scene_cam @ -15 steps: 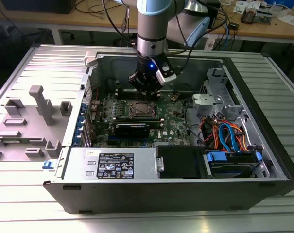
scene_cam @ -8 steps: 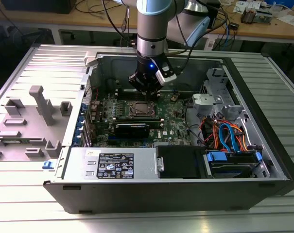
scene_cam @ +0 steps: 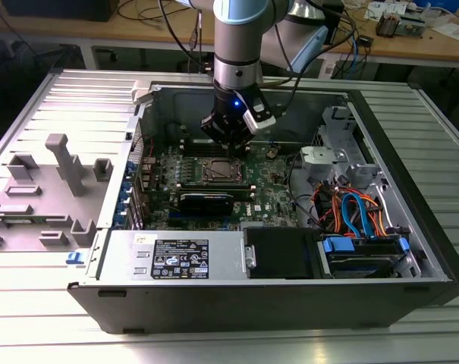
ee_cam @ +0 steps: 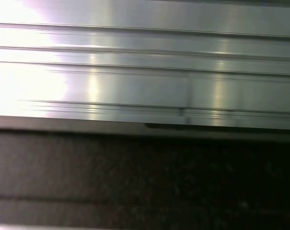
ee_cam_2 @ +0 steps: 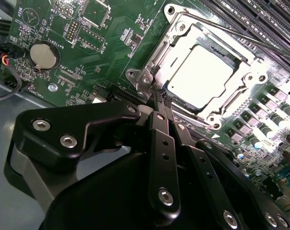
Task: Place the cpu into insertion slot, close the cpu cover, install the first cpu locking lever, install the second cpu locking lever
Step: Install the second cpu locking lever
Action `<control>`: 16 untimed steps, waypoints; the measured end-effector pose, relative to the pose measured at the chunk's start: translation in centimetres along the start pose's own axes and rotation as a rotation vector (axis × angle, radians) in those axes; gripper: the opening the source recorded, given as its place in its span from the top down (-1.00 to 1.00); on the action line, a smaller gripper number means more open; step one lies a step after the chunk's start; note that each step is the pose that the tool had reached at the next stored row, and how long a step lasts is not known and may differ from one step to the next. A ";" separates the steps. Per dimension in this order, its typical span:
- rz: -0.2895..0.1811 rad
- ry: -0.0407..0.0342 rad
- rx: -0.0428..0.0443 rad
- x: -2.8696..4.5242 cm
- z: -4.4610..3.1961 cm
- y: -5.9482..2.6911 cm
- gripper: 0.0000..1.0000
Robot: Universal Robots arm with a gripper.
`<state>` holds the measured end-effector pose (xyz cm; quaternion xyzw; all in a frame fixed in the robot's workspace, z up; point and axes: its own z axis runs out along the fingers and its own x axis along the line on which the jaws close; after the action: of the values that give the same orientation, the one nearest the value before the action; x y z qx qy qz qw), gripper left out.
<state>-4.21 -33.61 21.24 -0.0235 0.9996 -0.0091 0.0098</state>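
Observation:
The cpu (ee_cam_2: 202,76) lies in the insertion slot (scene_cam: 218,173), its silver top glaring bright. The cpu cover (ee_cam_2: 156,62), a silver frame, lies flat over it. A thin locking lever (ee_cam_2: 226,29) runs along one side of the socket. In the exterior view my gripper (scene_cam: 227,148) hangs just above the socket inside the open computer case. In the second wrist view its black fingers (ee_cam_2: 156,143) meet at the tip, and the gripper (ee_cam_2: 161,98) is shut right at a corner of the cover frame. Nothing sits between the tips.
Long memory slots (ee_cam_2: 264,19) flank the socket, and a black expansion card (scene_cam: 206,201) lies in front of it. A coin battery (ee_cam_2: 43,55) sits on the green board. Cables (scene_cam: 350,212) and drive bays fill the case's right. The first wrist view has ribbed aluminium (ee_cam: 145,72).

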 end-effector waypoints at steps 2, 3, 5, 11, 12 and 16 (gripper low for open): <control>0.000 0.0000 0.0000 0.00 0.00 -0.03 0.79; 0.000 -0.0001 0.0000 0.00 0.00 -0.03 0.79; 0.000 0.0000 0.0000 0.00 0.00 -0.03 0.79; 0.000 0.0000 0.0000 0.00 0.00 -0.15 0.79; 0.000 0.0000 0.0000 0.01 0.00 -0.21 0.79; 0.000 0.0000 -0.0001 0.03 0.01 -0.62 0.79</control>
<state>-4.20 -34.23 21.23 -0.0236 0.9996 -0.0090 0.0098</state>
